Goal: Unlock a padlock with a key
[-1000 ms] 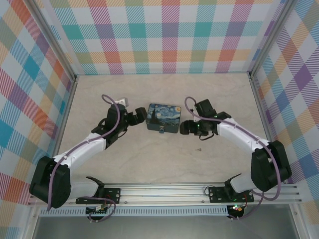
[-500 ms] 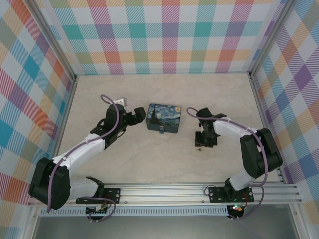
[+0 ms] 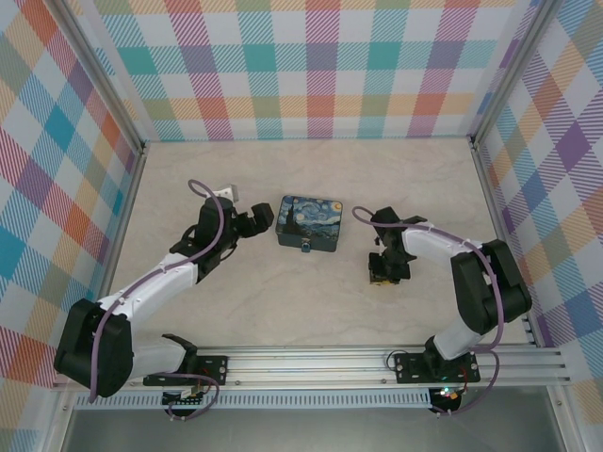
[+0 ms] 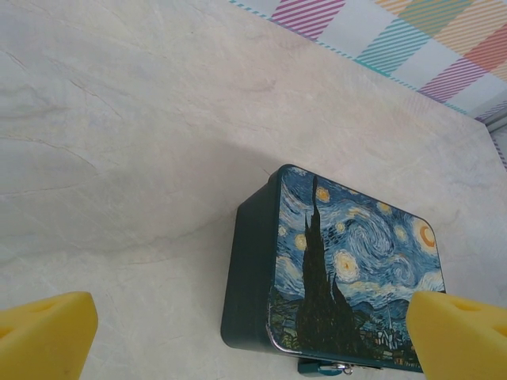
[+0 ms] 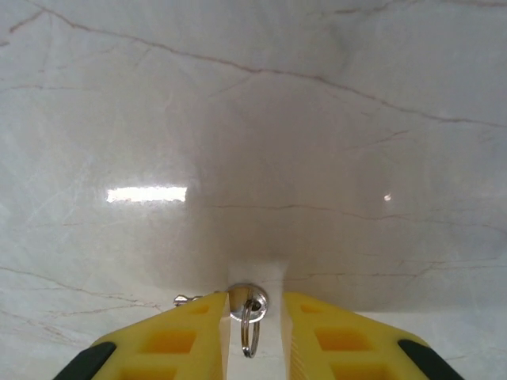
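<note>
The dark blue starry-night tin [image 3: 309,224] lies mid-table, and the tiny blue padlock [image 3: 306,248] hangs at its near side. The left wrist view catches the padlock [image 4: 329,367] peeking out under the tin [image 4: 348,269]. My left gripper [image 3: 264,218] waits just left of the tin, open wide, its yellow fingers [image 4: 47,336] far apart and touching nothing. My right gripper [image 3: 379,276] points down at the table right of the tin. The key [image 5: 248,302], with its round silver head and split ring, lies flat between the right gripper [image 5: 255,317] jaws. The left pad touches the head; a narrow gap stays at the right pad.
Pale marble-patterned table [image 3: 311,311] with checked walls on three sides. Metal corner posts [image 3: 490,122] stand at the back corners. The aluminium rail [image 3: 311,363] carrying the arm bases runs along the near edge.
My right arm swung from beside the tin down to the key on the table. Its jaws have narrowed around the key's head. The left arm has stayed put.
</note>
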Controlling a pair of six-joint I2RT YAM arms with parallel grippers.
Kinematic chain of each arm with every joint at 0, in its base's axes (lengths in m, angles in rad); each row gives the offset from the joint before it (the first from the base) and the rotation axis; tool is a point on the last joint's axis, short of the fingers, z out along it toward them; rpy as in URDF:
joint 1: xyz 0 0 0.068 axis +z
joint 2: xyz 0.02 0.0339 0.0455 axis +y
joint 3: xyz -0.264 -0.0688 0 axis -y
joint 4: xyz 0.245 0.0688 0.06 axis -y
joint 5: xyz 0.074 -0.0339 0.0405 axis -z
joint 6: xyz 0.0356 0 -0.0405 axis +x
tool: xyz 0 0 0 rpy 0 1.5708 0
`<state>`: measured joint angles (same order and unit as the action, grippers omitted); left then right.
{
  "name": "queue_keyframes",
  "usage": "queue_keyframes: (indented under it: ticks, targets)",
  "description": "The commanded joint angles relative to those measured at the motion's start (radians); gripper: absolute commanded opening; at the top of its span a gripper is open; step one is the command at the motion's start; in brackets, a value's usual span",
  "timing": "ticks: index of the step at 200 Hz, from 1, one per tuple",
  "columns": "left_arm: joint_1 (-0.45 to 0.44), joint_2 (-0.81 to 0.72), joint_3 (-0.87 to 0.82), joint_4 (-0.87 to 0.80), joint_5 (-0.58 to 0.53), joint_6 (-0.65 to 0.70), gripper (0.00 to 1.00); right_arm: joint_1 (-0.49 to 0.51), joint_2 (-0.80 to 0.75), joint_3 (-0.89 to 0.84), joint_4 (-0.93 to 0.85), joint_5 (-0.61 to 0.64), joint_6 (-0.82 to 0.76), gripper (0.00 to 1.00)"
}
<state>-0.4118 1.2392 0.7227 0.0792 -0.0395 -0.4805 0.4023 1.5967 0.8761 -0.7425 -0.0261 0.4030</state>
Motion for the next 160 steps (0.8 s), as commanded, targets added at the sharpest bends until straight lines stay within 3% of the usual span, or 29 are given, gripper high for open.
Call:
queue_keyframes:
  ticks: [1, 29, 65, 160]
  targets:
    - [0.014, -0.025, -0.014, -0.014, -0.013, 0.016, 1.00, -0.005, 0.027, -0.014, -0.025, -0.031, -0.001, 0.23]
    - [0.018, -0.026, -0.013, -0.020, -0.012, 0.016, 1.00, -0.005, 0.058, -0.016, -0.011, -0.044, -0.001, 0.17]
    - [0.021, -0.036, -0.018, -0.029, -0.013, 0.018, 1.00, -0.005, 0.045, -0.031, 0.026, -0.064, 0.006, 0.00]
    - [0.022, -0.080, -0.019, 0.008, 0.043, -0.022, 1.00, -0.005, -0.210, -0.136, 0.351, -0.311, 0.184, 0.00]
